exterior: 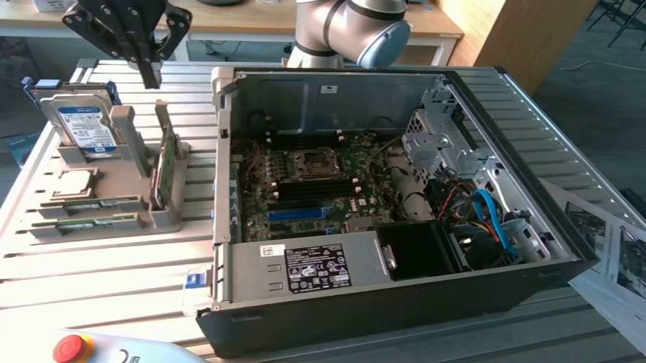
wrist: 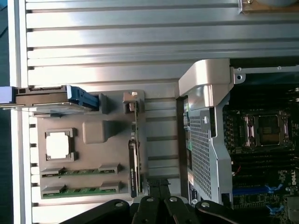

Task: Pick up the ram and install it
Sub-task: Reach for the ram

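My gripper hangs shut and empty, high above the holder. The ram stands on its long edge in a slot at the holder's end opposite the drive, 1 of 2 sticks there. Light, stiff, fragile, I judge: pinch its top edge, off the chips.

Arm has the usual UR look: fat, rounded silver-grey joints, with a pale blue cap at 4 o'clock on the nearest one. Gripper, up at 11 o'clock in the exterior view, is all black, built from flat linkage bars tapering to a narrow tip. The wrist view catches shiny round pins at the link pivots.
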Robot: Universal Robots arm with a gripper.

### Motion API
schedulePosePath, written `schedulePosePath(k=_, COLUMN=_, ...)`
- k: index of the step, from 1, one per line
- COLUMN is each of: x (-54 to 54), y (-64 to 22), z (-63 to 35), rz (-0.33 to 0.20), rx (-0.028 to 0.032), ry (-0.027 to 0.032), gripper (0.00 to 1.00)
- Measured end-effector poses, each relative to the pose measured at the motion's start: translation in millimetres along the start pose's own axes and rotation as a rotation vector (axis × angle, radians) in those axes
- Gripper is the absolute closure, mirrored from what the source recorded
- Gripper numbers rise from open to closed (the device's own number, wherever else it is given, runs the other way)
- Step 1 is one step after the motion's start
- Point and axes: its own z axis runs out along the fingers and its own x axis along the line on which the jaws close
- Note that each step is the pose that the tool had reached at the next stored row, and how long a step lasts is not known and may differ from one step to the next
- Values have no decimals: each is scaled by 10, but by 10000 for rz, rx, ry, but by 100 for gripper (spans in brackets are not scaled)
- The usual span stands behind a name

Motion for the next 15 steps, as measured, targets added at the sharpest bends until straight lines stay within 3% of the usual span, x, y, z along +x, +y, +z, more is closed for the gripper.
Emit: schedulePosePath(k=15, x=367, y=28, z=-7, rz=1, rx=0, ry=-1, gripper=90)
